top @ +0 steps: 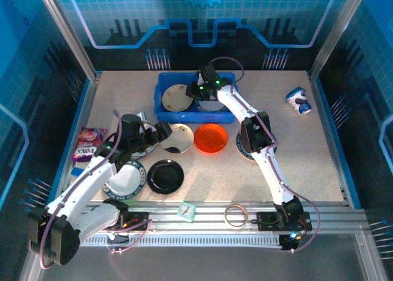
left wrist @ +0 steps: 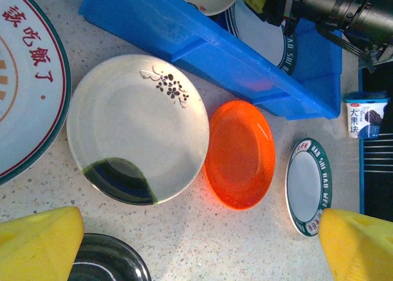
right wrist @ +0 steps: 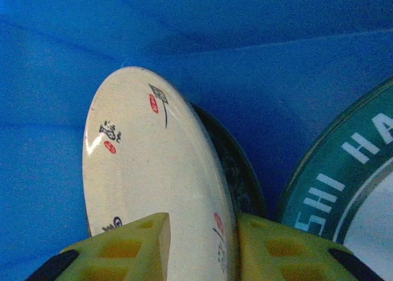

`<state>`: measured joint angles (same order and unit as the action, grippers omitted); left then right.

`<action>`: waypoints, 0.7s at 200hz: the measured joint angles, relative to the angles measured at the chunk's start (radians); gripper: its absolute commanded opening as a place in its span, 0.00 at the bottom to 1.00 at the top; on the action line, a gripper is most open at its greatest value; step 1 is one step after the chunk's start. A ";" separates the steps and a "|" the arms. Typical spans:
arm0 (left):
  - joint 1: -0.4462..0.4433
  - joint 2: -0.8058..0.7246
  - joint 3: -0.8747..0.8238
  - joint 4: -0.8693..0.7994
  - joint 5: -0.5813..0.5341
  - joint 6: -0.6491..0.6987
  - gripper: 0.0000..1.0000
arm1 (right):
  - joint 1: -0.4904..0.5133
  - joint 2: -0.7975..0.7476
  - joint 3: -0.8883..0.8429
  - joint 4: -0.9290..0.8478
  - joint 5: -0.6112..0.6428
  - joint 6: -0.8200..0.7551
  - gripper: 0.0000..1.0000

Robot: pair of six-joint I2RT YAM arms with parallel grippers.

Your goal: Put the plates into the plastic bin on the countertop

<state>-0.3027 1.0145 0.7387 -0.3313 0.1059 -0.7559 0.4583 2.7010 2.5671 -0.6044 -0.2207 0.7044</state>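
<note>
The blue plastic bin (top: 161,103) stands at the back of the speckled countertop (top: 295,152). My right gripper (top: 198,92) reaches into it. In the right wrist view a cream plate (right wrist: 147,170) lies tilted in the bin between the parted yellow fingers of the right gripper (right wrist: 202,250); a dark plate (right wrist: 239,170) and a green-rimmed plate (right wrist: 350,177) lie behind. My left gripper (left wrist: 199,244) hangs wide open over the plates on the countertop, near a cream plate with a dark patch (left wrist: 138,127), an orange plate (left wrist: 239,153) and a black plate (left wrist: 107,259).
More plates lie on the countertop: a green-rimmed one (top: 126,178) under the left arm, another (top: 249,149) under the right arm. A purple snack packet (top: 89,143) sits at the left, a small carton (top: 299,101) at the right, and a tape ring (top: 236,215) on the front rail.
</note>
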 measured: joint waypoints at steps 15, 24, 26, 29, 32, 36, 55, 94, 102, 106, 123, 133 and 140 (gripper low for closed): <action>0.000 0.002 0.001 0.000 0.000 0.005 0.99 | 0.002 0.000 0.011 -0.016 0.024 -0.018 0.34; 0.000 0.002 0.001 0.000 0.000 0.007 0.99 | 0.002 0.000 0.013 -0.025 0.038 -0.028 0.34; 0.000 0.002 0.002 0.000 0.000 0.009 0.99 | 0.002 0.000 0.013 -0.026 0.039 -0.029 0.34; 0.000 0.002 0.002 0.000 0.000 0.011 0.99 | 0.002 0.000 0.013 -0.030 0.044 -0.032 0.34; 0.000 0.002 0.003 -0.001 0.000 0.013 0.99 | 0.003 0.000 0.013 -0.033 0.049 -0.035 0.34; 0.000 0.003 0.004 0.000 0.000 0.016 0.99 | 0.003 0.000 0.013 -0.036 0.054 -0.038 0.34; 0.000 0.004 0.007 0.006 0.000 0.026 0.99 | 0.004 0.000 0.013 -0.059 0.069 -0.051 0.35; 0.000 0.012 0.007 0.026 0.001 0.029 0.99 | 0.010 0.000 0.014 -0.085 0.101 -0.069 0.35; 0.000 0.014 0.007 0.027 0.004 0.029 0.99 | 0.013 0.000 0.014 -0.090 0.113 -0.076 0.36; 0.000 0.015 0.007 0.028 0.004 0.030 0.99 | 0.015 0.000 0.014 -0.093 0.121 -0.080 0.37; 0.000 0.018 0.007 0.033 0.005 0.030 0.99 | 0.023 0.000 0.014 -0.101 0.137 -0.088 0.39; 0.000 0.020 0.007 0.037 0.007 0.030 0.99 | 0.027 0.000 0.016 -0.106 0.143 -0.093 0.43; 0.000 0.023 0.007 0.040 0.008 0.031 0.99 | 0.030 0.000 0.019 -0.108 0.147 -0.099 0.44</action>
<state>-0.3027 1.0370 0.7456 -0.2916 0.1135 -0.7254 0.4885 2.7007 2.5858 -0.7124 -0.0738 0.6052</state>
